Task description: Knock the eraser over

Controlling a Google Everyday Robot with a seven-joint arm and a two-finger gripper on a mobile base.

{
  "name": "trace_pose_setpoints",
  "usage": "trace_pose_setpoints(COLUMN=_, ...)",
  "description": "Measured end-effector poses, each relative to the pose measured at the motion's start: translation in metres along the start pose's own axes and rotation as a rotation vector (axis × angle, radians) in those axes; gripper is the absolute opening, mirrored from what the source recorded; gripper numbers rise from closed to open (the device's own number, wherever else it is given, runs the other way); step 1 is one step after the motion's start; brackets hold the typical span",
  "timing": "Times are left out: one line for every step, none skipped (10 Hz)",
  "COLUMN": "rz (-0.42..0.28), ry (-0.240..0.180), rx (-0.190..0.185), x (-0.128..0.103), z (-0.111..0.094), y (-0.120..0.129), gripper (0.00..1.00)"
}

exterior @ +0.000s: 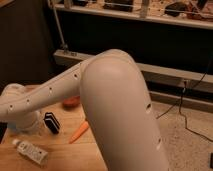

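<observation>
The eraser (51, 122), a small black block with thin white stripes, stands on its edge on the wooden table (60, 157), leaning slightly. My gripper (27, 123) hangs at the end of the white arm, well above the table and just left of the eraser. It is shut and holds nothing that I can see. My arm's wrist (15, 100) hides most of it. Whether the gripper touches the eraser I cannot tell.
An orange carrot (79, 131) lies just right of the eraser. A white printed tube (30, 150) lies at the front left. A reddish-brown object (71, 101) sits behind the arm. My bulky upper arm (120, 110) blocks the table's right side. Speckled floor with a black cable (187, 107) lies beyond.
</observation>
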Motion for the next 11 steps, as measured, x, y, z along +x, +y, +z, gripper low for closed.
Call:
trace_pose_setpoints(rz=0.001, ry=0.000, rx=-0.011, x=-0.001, z=0.000, y=0.001, gripper=0.00)
trace_pose_setpoints(rz=0.004, ry=0.006, rx=-0.021, x=0.000, z=0.000, y=0.001, gripper=0.00)
trace_pose_setpoints(rz=0.018, ry=0.014, rx=-0.048, x=0.000, z=-0.001, y=0.001, gripper=0.00)
trace_pose_setpoints(rz=0.027, ry=0.019, rx=-0.062, x=0.001, z=-0.001, y=0.000, gripper=0.00)
trace_pose_setpoints(rz=0.038, ry=0.027, rx=-0.084, x=0.001, z=-0.001, y=-0.001, gripper=0.00)
trace_pose_setpoints(rz=0.050, ry=0.036, rx=-0.121, x=0.000, z=0.000, y=-0.002, gripper=0.00)
trace_pose_setpoints(rz=0.056, ry=0.041, rx=-0.148, x=0.000, z=0.001, y=-0.004, gripper=0.00)
trace_pose_setpoints(rz=0.058, ry=0.044, rx=-0.167, x=-0.002, z=0.002, y=-0.007, gripper=0.00)
trace_pose_setpoints(rz=0.058, ry=0.046, rx=-0.176, x=-0.003, z=0.003, y=-0.011, gripper=0.00)
trace_pose_setpoints(rz=0.058, ry=0.045, rx=-0.176, x=-0.004, z=0.005, y=-0.021, gripper=0.00)
trace_pose_setpoints(rz=0.057, ry=0.043, rx=-0.165, x=-0.005, z=0.006, y=-0.030, gripper=0.00)
